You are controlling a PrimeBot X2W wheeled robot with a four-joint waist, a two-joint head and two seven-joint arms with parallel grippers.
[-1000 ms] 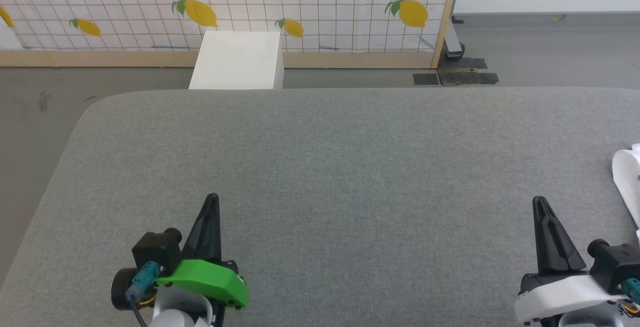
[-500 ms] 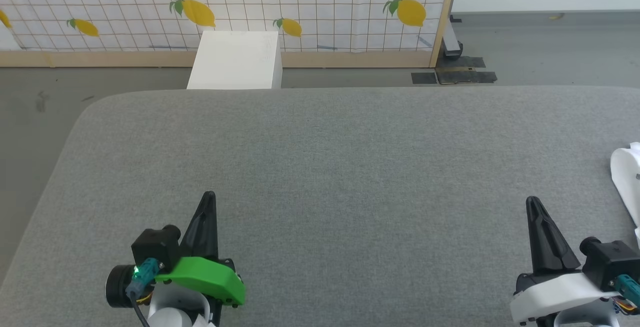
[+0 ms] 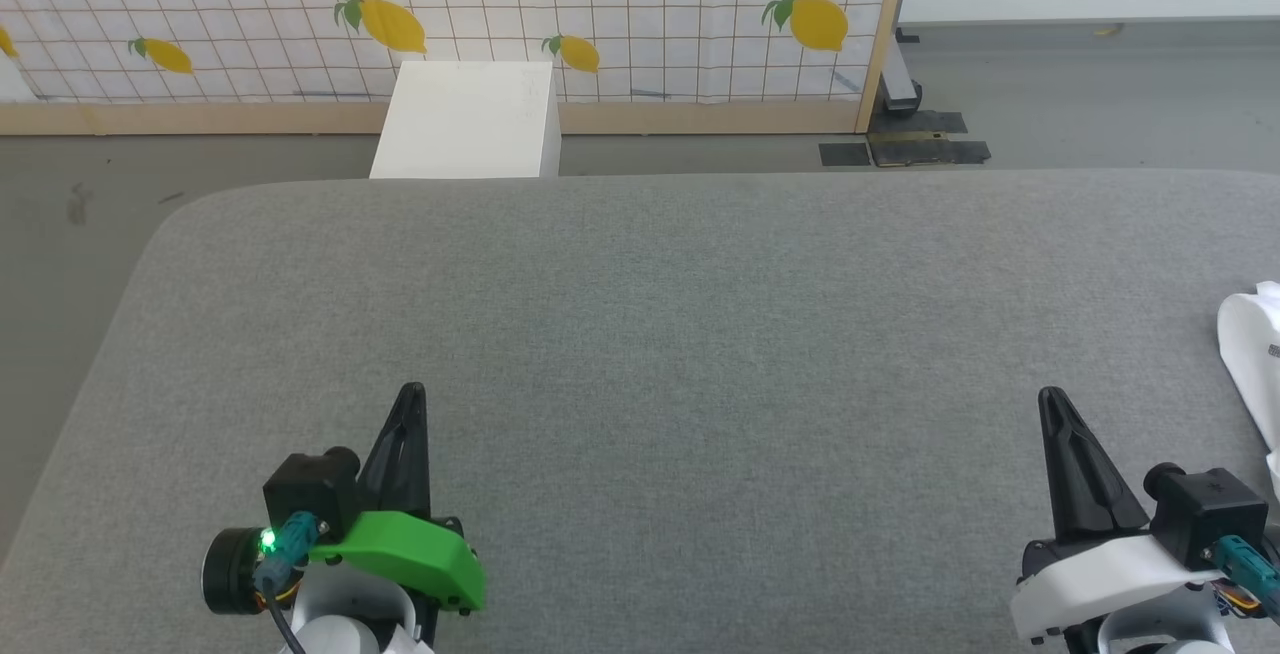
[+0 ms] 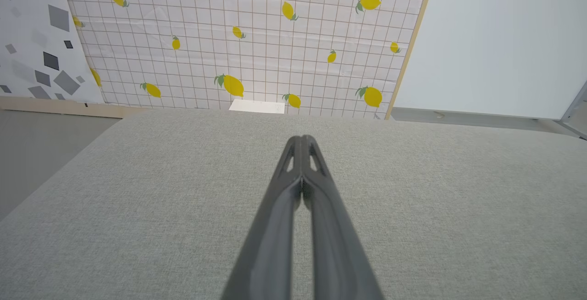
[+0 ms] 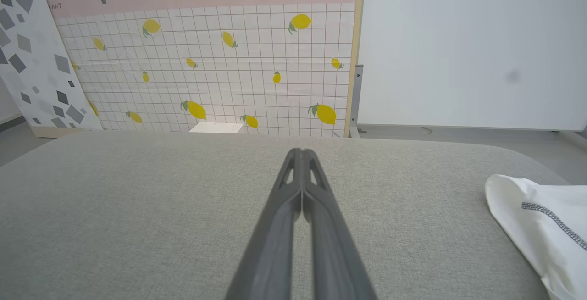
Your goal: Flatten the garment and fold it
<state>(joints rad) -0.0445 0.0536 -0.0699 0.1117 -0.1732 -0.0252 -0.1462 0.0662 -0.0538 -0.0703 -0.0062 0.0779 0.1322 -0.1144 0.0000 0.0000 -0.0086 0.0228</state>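
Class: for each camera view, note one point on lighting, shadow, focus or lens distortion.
Head view: soft even light, no hard shadow on the grey cushion. Left wrist view: the left end effector looms stretched, the lemon screen leans. Right wrist view: the garment is bright, its stitching crisp.

I see a lemon-print grid panel (image 3: 600, 14) across the top, white box (image 3: 465, 119) before it, grey floor (image 3: 1100, 94) upper right, grey tabletop (image 3: 650, 334) below.

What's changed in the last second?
The whole head view slid slightly left, so the camera turned. The right gripper edged a little further left, away from the garment; the left gripper shifted less. A green light came on at the left wrist. Both stay shut, empty; garment untouched on the grey surface.
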